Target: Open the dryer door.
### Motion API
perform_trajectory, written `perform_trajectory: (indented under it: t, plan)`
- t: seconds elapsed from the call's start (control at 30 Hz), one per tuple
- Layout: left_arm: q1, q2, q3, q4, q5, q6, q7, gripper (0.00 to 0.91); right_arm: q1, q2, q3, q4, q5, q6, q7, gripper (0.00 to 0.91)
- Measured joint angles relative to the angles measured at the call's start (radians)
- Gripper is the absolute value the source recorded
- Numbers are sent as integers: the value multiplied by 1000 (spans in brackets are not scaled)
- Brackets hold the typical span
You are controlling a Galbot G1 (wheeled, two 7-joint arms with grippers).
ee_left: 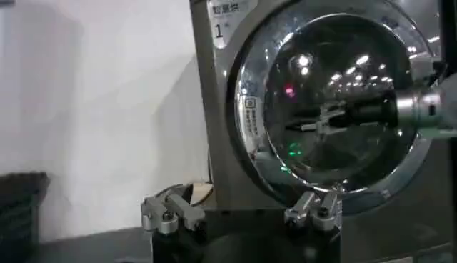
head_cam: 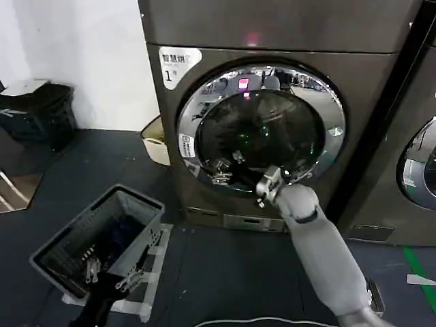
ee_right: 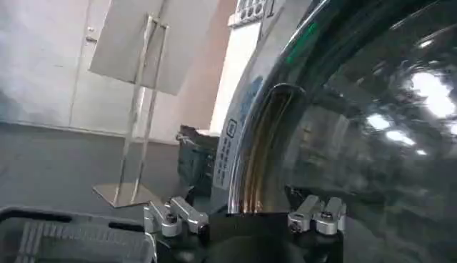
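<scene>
The dryer door (head_cam: 262,129) is a big round porthole with a wide chrome rim and dark glass, and it lies flush with the machine's front. My right arm reaches up from the lower right. My right gripper (head_cam: 262,189) is at the door's lower rim, open. In the right wrist view the gripper (ee_right: 246,216) straddles the chrome rim (ee_right: 257,164), which runs between the spread fingers. The left wrist view shows the door (ee_left: 328,93) from farther off, with the right gripper (ee_left: 371,112) in front of the glass. My left gripper (head_cam: 109,276) hangs open, low on the left over the basket, its fingers (ee_left: 168,214) empty.
A grey laundry basket (head_cam: 102,238) stands on the dark floor at the lower left. A pale tub (head_cam: 155,139) sits beside the dryer's left side. A black bin (head_cam: 37,112) stands by the white wall. The neighbouring machine (head_cam: 415,163) is close on the right.
</scene>
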Motion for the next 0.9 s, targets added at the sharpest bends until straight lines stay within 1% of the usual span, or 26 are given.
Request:
perform_trajectory:
  t: [0.17, 0.27, 0.43, 0.63, 0.77, 0.9]
  plan:
    - [0, 2, -1, 1, 16, -20, 2, 907, 22, 23, -22, -38, -8, 6, 5, 907]
    - [0, 1, -1, 1, 16, -30, 1, 907, 38, 37, -40, -61, -28, 14, 10, 907]
    - [-7, 0, -1, 10, 8, 4, 5, 907, 56, 61, -51, -102, -27, 21, 11, 907]
    - [-26, 0, -14, 29, -24, -2, 13, 907, 67, 72, -67, -119, -23, 26, 8, 907]
    - [-36, 0, -22, 43, -36, -12, 11, 907, 68, 64, -68, -115, -9, 22, -14, 907]
    - [-44, 6, -31, 49, -61, -15, 11, 907, 61, 54, -62, -103, 31, 4, -71, 907]
